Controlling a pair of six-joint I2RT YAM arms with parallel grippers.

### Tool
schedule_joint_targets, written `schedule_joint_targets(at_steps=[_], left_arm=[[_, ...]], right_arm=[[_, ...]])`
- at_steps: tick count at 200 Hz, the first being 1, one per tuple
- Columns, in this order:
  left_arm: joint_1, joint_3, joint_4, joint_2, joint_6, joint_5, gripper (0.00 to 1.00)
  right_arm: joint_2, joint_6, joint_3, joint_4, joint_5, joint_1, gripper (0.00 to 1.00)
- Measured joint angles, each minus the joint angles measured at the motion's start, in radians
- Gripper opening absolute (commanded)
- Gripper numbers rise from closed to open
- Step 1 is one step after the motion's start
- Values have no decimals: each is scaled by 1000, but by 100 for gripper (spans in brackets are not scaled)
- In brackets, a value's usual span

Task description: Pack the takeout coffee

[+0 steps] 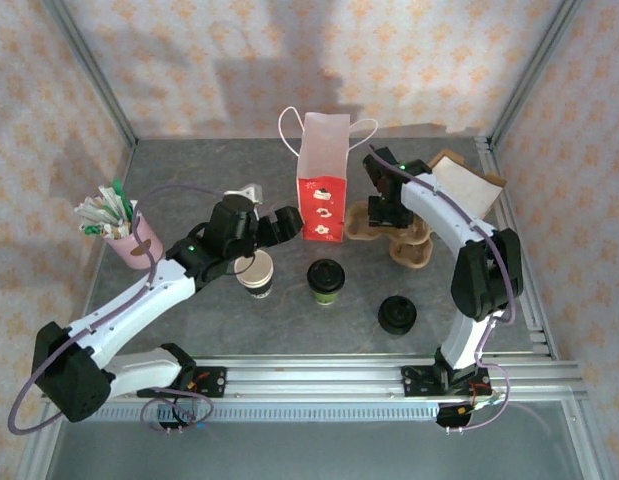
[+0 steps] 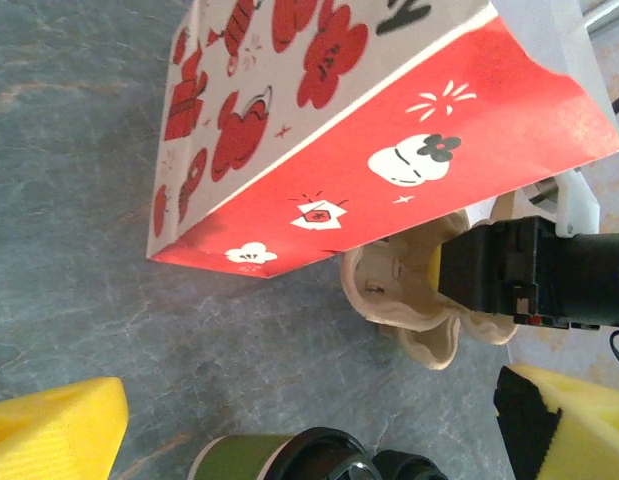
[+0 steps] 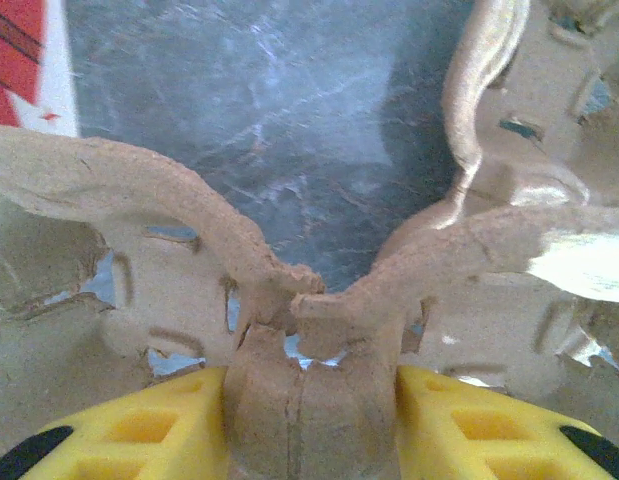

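**Landmark: the red paper bag [image 1: 320, 190], standing upright with its handles up.**

The takeout coffee [image 1: 327, 282] stands on the table [image 1: 189, 300] directly in front of the bag's near face, apart from it. Its black lid is on and its long axis is vertical. The unlidded cup [image 1: 256, 272] stands in front of the bag's left near corner. The stack of black lids [image 1: 397, 315] lies in front of and to the right of the bag. Neither is the thing you pack.

Your left gripper [image 1: 279, 222] hovers close by the bag's left near corner, jaws spread wide and holding nothing. In the left wrist view its yellow fingers [image 2: 54, 430] stand at the two lower corners, and the coffee's lid shows at the bottom edge between them.

Your right gripper [image 1: 381, 214] sits just right of the bag, clamped on the centre ridge of the pulp cup carrier [image 1: 404, 240]. In the right wrist view its yellow pads [image 3: 139, 430] press against both sides of that ridge.

From either gripper the coffee lies nearward, toward the arm bases, and the two grippers look about equally far from it. Only the left one is free. You would probably draw the left gripper away from the bag and close it on the cup's wall below the lid. Mind the unlidded cup just beside that path.
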Motion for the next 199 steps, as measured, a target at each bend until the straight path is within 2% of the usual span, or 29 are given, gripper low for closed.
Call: schedule_joint_targets(at_steps=[41, 87, 123, 199], left_arm=[[40, -18, -11, -61, 0, -4, 96], [60, -39, -13, -68, -1, 0, 97], [95, -51, -13, -69, -4, 14, 97], [138, -72, -14, -71, -5, 77, 97]], right_arm=[[10, 41, 84, -7, 9, -18, 45], [60, 144, 120, 11, -1, -104, 45], [134, 328, 229, 56, -24, -126, 45], [139, 759, 217, 166, -26, -70, 46]])
